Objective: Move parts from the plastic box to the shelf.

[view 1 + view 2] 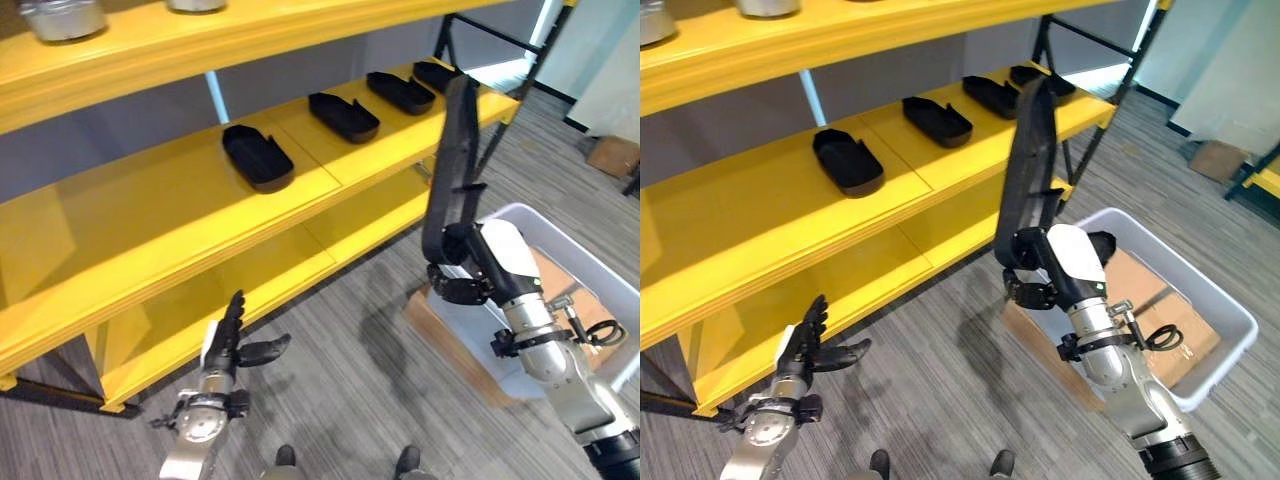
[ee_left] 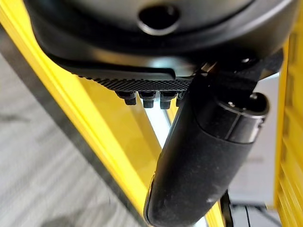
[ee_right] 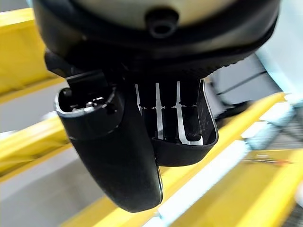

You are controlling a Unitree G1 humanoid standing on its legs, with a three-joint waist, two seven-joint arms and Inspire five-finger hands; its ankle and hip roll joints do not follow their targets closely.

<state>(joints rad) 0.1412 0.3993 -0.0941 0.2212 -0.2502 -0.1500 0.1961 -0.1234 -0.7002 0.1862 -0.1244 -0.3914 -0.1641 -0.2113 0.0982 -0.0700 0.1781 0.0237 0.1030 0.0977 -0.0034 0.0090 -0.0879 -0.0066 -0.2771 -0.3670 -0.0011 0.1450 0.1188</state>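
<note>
4 black parts [image 1: 258, 157] on shelf [image 1: 150, 215], 1 more in right hand [image 1: 462, 285]; 1 plastic box [image 1: 1230, 310]; 2 metal cans [image 1: 65, 18] up top.

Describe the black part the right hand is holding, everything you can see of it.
The black part is a long, shallow tray-like shell with a raised rim, matte and plastic-looking, like those lying on the shelf. It stands nearly upright, its lower end clasped in the right hand, its top reaching up before the shelf's middle board. It is lifted above the plastic box, and only the hand touches it.
</note>
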